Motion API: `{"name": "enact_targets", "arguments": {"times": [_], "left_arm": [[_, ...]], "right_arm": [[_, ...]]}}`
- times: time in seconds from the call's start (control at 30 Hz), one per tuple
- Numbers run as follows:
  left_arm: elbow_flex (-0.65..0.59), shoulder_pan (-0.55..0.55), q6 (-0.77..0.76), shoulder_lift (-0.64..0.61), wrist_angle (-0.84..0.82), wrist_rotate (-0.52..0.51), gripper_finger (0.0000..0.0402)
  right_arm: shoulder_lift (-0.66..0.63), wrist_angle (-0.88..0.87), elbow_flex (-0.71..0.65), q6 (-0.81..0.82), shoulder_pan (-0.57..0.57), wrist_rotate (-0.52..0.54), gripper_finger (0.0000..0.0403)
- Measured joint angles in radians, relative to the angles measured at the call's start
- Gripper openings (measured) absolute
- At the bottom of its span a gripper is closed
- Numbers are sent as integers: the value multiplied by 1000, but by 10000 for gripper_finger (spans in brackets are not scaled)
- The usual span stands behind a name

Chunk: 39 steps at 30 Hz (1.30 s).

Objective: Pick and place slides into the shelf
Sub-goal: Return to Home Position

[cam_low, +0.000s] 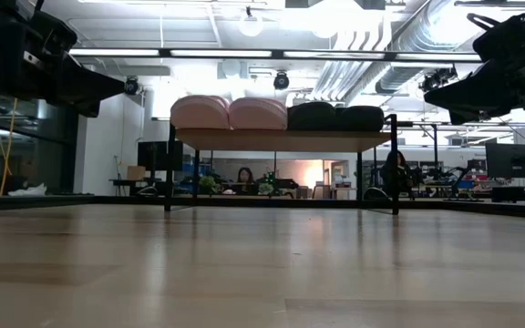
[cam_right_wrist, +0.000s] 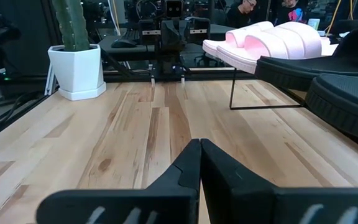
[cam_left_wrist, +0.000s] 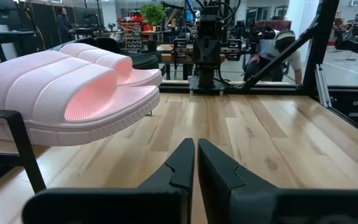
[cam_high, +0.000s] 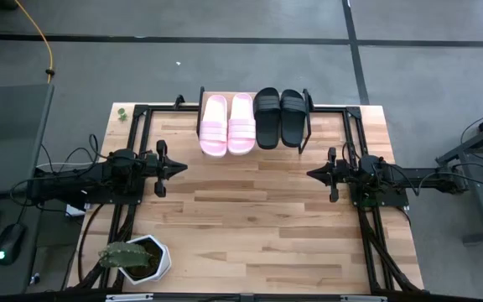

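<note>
Lying beyond left end effector: shelved slides

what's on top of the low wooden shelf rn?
Four ribbed-strap sandals in a row: two pale pink slides next to two black slides. They cover most of the light wooden shelf board, so the surface beneath them is hidden.

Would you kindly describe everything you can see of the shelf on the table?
The shelf is a low rack: a light wooden top board on thin black metal legs, standing level at the far edge of the table, between the arms. Four slides lie side by side on the board: two pink slides toward the left arm, two black slides toward the right. The space beneath is open. The left gripper and right gripper hang clear of it, jaws shut.
</note>
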Motion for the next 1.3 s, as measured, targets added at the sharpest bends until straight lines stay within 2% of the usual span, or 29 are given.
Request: {"name": "enact_targets", "arguments": {"times": [0.37, 1.3], "left_arm": [[0, 0, -7, 0, 0, 0, 37], [0, 0, -7, 0, 0, -8, 37]], "right_arm": [[0, -3, 0, 0, 0, 0, 0], [0, -3, 0, 8, 0, 0, 0]]}}
